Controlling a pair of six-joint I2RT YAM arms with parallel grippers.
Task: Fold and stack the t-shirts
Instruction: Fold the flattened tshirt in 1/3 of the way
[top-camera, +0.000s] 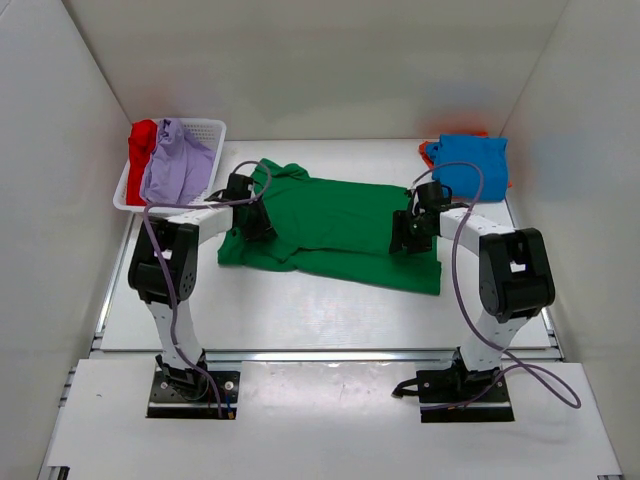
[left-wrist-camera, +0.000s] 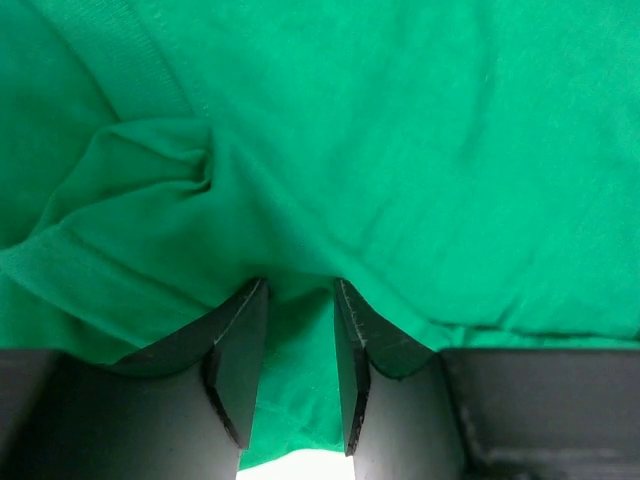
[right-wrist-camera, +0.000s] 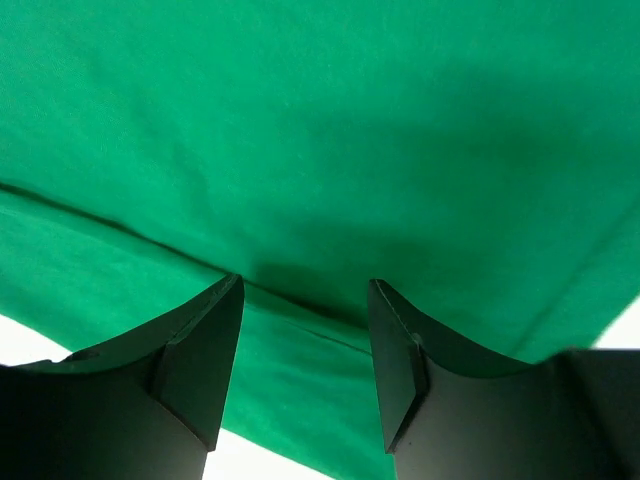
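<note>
The bright green t-shirt (top-camera: 330, 225) lies spread across the middle of the table. My left gripper (top-camera: 252, 218) is pressed down on its left part near the sleeve. In the left wrist view (left-wrist-camera: 300, 285) its jaws stand narrowly apart with green cloth (left-wrist-camera: 400, 150) between them. My right gripper (top-camera: 408, 238) is down on the shirt's right part. In the right wrist view (right-wrist-camera: 305, 285) it is half open over green cloth (right-wrist-camera: 350, 120) near a folded edge. A folded blue t-shirt (top-camera: 470, 165) lies at the back right. Red (top-camera: 142, 150) and lavender (top-camera: 178, 165) t-shirts lie in the basket.
The white mesh basket (top-camera: 205, 125) stands at the back left against the side wall. A red-orange cloth edge (top-camera: 428, 152) shows under the blue t-shirt. White walls close in the table on the left, back and right.
</note>
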